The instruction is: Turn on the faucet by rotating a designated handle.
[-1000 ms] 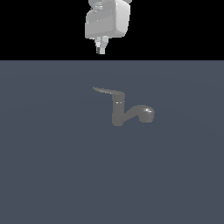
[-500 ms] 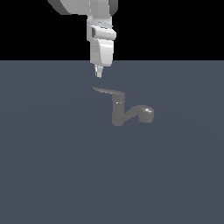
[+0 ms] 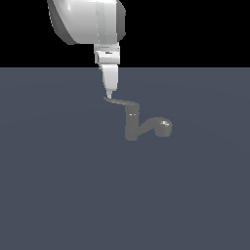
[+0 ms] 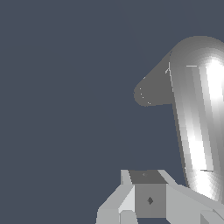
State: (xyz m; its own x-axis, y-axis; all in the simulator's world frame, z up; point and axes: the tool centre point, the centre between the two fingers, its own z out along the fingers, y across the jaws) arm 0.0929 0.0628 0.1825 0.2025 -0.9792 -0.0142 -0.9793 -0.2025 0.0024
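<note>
The faucet point(image 3: 132, 125) is a small dull grey tap standing upright on the dark grey surface, its curved spout ending in a round head point(image 3: 164, 128) toward the exterior view's right. The handle point(image 3: 122, 103) is a thin flat lever sticking out from the body's top toward the exterior view's left. My gripper point(image 3: 110, 93) hangs straight down with its fingers together, holding nothing, its tip at the handle's free end. In the wrist view the handle point(image 4: 197, 127) is a large shiny tapered bar running up to my gripper point(image 4: 148, 210), with the spout point(image 4: 151, 91) behind it.
The flat dark grey surface point(image 3: 63, 185) extends on all sides of the faucet. The bulky white arm link point(image 3: 88, 19) hangs above the gripper.
My gripper has come down from high above the surface to the handle's free end. The faucet and handle stand where they were.
</note>
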